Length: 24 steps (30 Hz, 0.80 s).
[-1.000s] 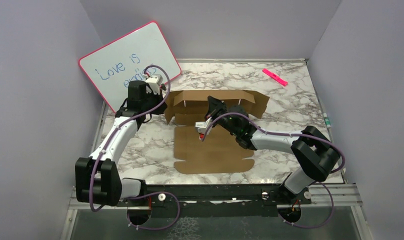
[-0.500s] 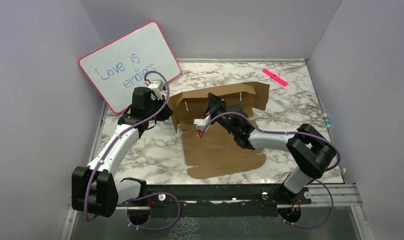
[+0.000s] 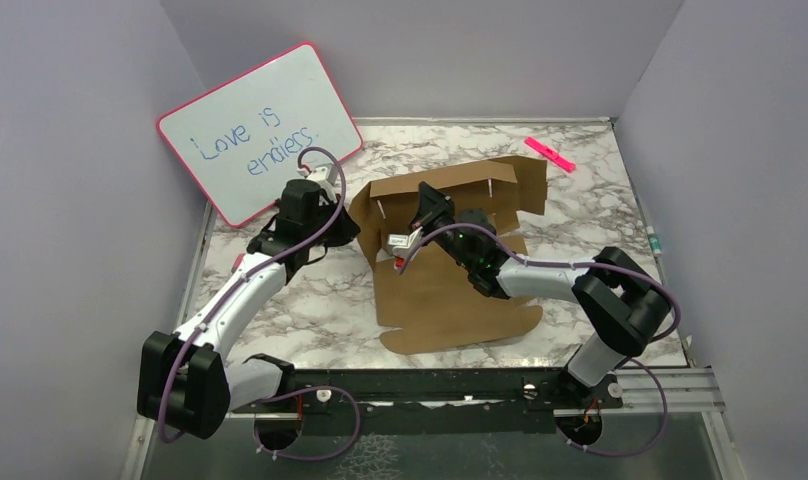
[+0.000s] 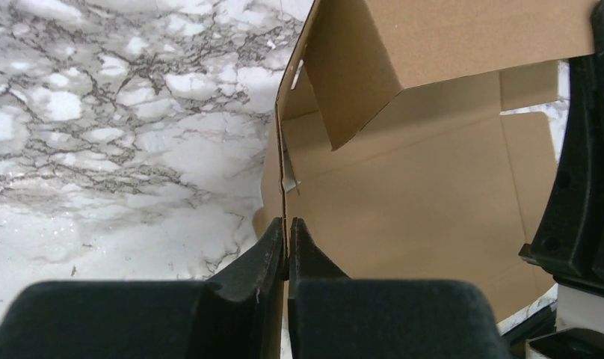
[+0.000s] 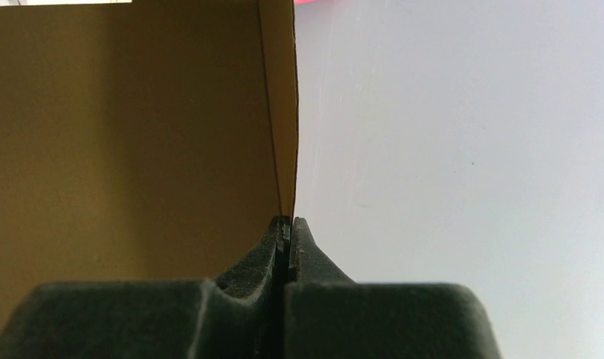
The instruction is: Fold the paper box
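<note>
The paper box (image 3: 450, 295) is a brown cardboard sheet, its base flat on the marble and its back wall (image 3: 460, 190) and side flaps raised. My left gripper (image 3: 348, 228) is shut on the thin edge of the left side flap; in the left wrist view the fingertips (image 4: 287, 226) pinch that edge, with the box's inside (image 4: 411, 187) to the right. My right gripper (image 3: 423, 202) is shut on the top edge of the back wall; in the right wrist view its tips (image 5: 288, 221) clamp the cardboard edge (image 5: 280, 112).
A pink-framed whiteboard (image 3: 260, 125) leans at the back left, close behind the left arm. A pink marker (image 3: 550, 153) lies at the back right. Purple walls enclose the marble table (image 3: 300, 290) on three sides.
The left gripper has moved right and nearer and has closed on the left flap. The box has turned and slid to the right, with its back wall standing higher.
</note>
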Available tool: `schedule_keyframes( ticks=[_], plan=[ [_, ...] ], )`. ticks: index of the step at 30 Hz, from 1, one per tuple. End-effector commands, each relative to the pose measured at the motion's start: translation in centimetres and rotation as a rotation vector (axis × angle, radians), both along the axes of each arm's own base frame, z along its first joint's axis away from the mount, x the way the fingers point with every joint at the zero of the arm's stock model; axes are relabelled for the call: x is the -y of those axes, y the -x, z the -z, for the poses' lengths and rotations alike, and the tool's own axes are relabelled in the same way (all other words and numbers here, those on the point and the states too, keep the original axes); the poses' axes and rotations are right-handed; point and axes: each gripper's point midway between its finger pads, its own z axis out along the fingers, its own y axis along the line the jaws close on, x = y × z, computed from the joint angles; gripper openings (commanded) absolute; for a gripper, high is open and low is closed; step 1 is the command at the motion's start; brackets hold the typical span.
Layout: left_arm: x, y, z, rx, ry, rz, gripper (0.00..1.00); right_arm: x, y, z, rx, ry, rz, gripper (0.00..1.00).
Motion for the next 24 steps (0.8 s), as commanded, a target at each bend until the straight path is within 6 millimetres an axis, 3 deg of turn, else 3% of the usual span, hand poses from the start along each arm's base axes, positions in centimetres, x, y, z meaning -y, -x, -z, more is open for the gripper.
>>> schedule_keyframes(
  ticks=[1,13,18,24],
  plan=[
    [0.7,-2.2,-4.5,0.136,0.027,0.000,0.05,-0.4,0.6,-0.3,0.037,-0.025,-0.023,0.01],
    [3.7,-2.3,-3.4,0.152,0.021,0.031,0.04,-0.5,2.1,0.6,0.039,-0.029,-0.069,0.01],
    [5.2,-1.4,-1.7,0.136,0.004,0.022,0.06,-0.1,2.6,1.0,0.071,-0.018,-0.064,0.01],
    [5.0,-0.3,-0.2,0.147,-0.020,-0.014,0.09,0.3,3.2,1.9,0.082,0.008,-0.051,0.01]
  ],
)
